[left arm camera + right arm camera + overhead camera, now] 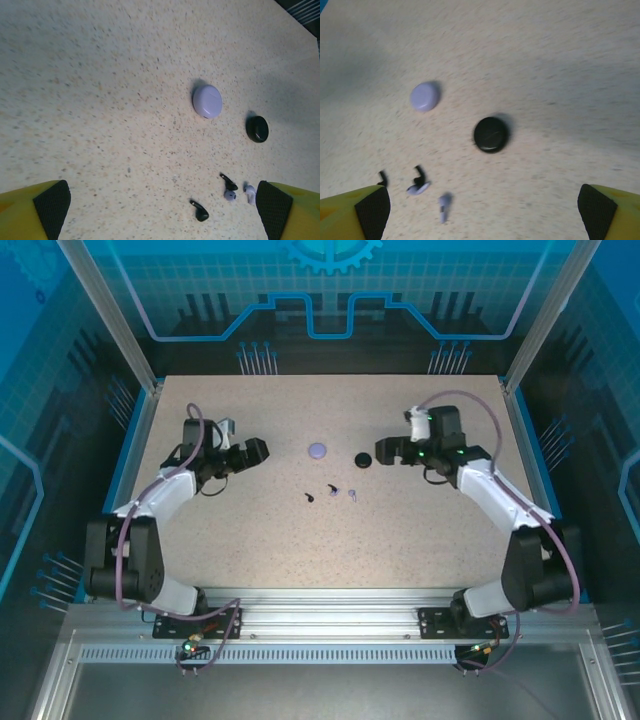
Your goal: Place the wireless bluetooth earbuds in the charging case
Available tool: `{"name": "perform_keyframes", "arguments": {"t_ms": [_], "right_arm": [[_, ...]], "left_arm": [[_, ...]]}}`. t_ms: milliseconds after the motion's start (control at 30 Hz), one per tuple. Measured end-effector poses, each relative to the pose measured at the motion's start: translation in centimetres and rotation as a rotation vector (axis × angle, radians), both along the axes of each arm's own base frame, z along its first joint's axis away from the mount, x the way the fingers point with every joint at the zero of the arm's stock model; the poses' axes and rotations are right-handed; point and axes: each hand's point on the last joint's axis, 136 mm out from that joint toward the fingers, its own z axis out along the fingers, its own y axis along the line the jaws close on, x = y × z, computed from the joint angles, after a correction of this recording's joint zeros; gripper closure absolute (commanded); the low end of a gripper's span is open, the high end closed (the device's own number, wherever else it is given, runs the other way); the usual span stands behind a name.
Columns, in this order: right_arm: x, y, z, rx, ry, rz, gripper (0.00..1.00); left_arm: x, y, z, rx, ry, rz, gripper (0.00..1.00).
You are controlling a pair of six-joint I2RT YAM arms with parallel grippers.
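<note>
Left end effector (260,451) and right end effector (381,452) are hovering released, jaws wide, grasping nothing. The earbuds (332,489) are lying loose on the tabletop (250,550) between them, nearer the arm bases than the lavender case (318,450) and black case (363,460).

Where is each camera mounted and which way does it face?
Top external: above and behind the arms, looking down on the table; both show, left gripper and right gripper open.
Left wrist: on the left arm, aimed at the table's middle: lavender case, black case, earbuds; its yellow fingers at the lower corners.
Right wrist: on the right arm, aimed at the same spot; its own fingers at the lower corners.
Shared: all three see both cases and the earbuds.
</note>
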Motion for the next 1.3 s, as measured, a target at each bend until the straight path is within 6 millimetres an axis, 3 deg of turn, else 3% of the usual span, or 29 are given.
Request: {"name": "perform_keyframes", "arguments": {"t_ms": [67, 233, 400, 633, 800, 1300], "right_arm": [[0.1, 2.4, -0.7, 0.006, 0.041, 0.058, 0.01], [1.1, 7.7, -2.3, 0.022, 0.139, 0.165, 0.2], [2.8, 10.8, -4.1, 0.058, 0.237, 0.197, 0.37], [4.8, 12.6, -7.9, 0.085, 0.366, 0.162, 0.48], [6.0, 13.6, -9.3, 0.101, 0.417, 0.138, 0.64], [8.9, 15.3, -11.5, 0.131, 0.494, 0.105, 0.69]], "left_arm": [[0.5, -0.9, -0.7, -0.029, 0.035, -0.016, 0.08], [1.6, -4.2, -2.2, -0.078, 0.105, -0.079, 0.14], [2.8, -6.8, -2.7, -0.102, 0.13, -0.125, 0.17], [5.4, -8.8, -3.1, -0.116, 0.135, -0.15, 0.25], [7.2, -9.1, -4.5, -0.122, 0.167, -0.142, 0.3], [8.8, -11.4, -7.3, -0.146, 0.243, -0.168, 0.42]]}}
